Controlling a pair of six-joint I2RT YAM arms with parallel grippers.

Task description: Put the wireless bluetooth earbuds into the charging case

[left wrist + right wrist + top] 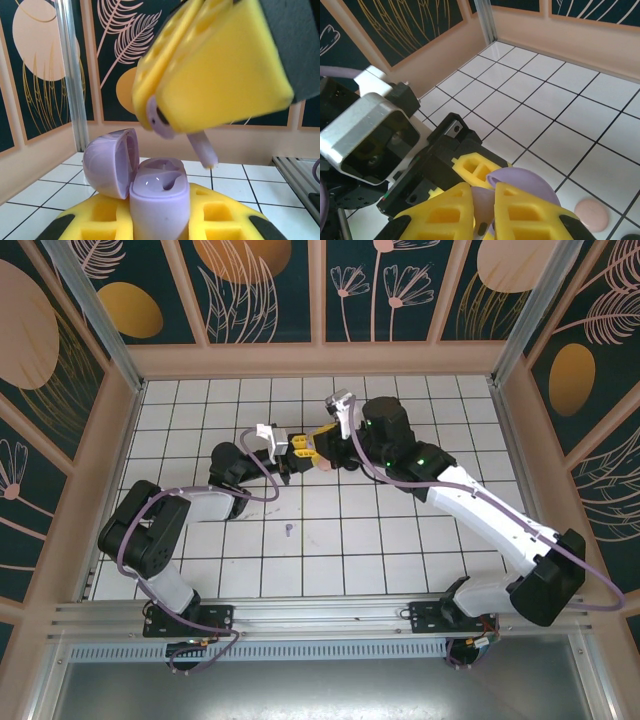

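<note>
Right hand [483,191] is clamped on a purple earbud [202,150], its yellow pads pinching the bud's rounded head so the stem sticks out free below. Left hand [160,222] is clamped on the purple case [160,195] and holds it upright between its pads, off the table [400,540]. The case lid [107,162] is swung open to the left in the left wrist view, and an open socket shows in the case's top face. Key relation: the earbud hangs above the case, apart from it, with its stem tip just above and a little right of the socket. The stem's long axis slants down and to the right, while the case stands near vertical, so the two axes do not line up. As I judge it, the coming move is the right hand's, straightening the stem toward vertical, shifting it left over the socket, then lowering. The left hand need only keep the case steady. The open lid stands close on the left, so a drift that way risks a knock. A pink disc [591,215] lies on the table beyond the case in the right wrist view. A small stemmed bit [289,529] lies on the table on the near side of the case, too small to name.
</note>
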